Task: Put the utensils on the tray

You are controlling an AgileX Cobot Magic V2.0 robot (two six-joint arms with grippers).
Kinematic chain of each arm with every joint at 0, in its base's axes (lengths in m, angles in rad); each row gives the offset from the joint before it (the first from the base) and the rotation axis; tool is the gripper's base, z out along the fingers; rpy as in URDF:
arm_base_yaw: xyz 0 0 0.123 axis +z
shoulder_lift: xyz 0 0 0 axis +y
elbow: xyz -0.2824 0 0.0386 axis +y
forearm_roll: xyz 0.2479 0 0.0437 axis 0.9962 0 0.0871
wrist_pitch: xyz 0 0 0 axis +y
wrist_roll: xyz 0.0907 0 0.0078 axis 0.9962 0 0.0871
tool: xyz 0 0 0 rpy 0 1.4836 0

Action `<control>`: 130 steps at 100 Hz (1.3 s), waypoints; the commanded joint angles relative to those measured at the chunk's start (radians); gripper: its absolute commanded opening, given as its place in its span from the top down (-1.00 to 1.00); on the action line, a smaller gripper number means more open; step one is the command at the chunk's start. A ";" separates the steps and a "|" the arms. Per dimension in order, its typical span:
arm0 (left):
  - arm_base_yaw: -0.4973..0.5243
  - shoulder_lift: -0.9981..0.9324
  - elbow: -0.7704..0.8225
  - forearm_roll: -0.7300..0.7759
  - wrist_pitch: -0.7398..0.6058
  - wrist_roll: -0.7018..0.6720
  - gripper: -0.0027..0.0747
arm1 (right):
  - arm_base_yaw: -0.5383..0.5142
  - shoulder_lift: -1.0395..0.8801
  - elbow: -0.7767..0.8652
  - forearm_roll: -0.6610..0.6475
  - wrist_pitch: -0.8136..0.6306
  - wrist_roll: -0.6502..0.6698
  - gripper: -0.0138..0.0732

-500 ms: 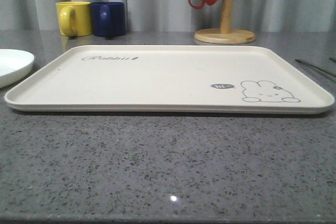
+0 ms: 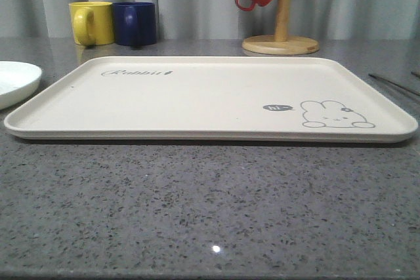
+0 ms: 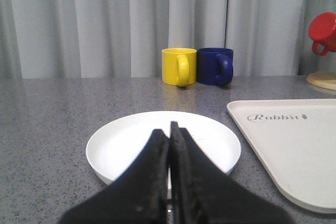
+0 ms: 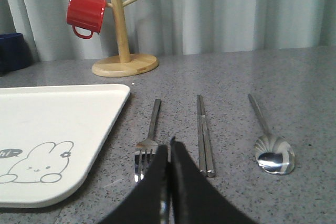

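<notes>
tray (image 2: pixel 197 96): cream, rabbit drawing, centre of tabletop, nothing on it
fork (image 4: pixel 148 139), chopsticks (image 4: pixel 204 135), spoon (image 4: pixel 270 145): on grey tabletop just beside tray's right edge, side by side, apart
left gripper (image 3: pixel 169 135): jaws closed, holding nothing, over white plate (image 3: pixel 131 140)
right gripper (image 4: pixel 169 153): closed, holding nothing, btw fork & chopsticks

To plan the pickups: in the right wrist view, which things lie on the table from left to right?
tray → fork → chopsticks → spoon

Left gripper (image 3: pixel 169 135) jaws closed; right gripper (image 4: pixel 169 153) jaws closed.
</notes>
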 commanded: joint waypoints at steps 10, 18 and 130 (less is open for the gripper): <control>0.002 0.049 -0.231 -0.037 0.149 -0.009 0.98 | -0.005 -0.018 -0.019 0.001 -0.092 -0.008 0.86; 0.002 0.126 -0.365 -0.037 0.293 -0.009 0.98 | -0.005 -0.018 -0.019 0.001 -0.092 -0.008 0.86; 0.002 0.837 -0.885 -0.032 0.879 0.077 -0.07 | -0.005 -0.018 -0.019 0.001 -0.092 -0.008 0.86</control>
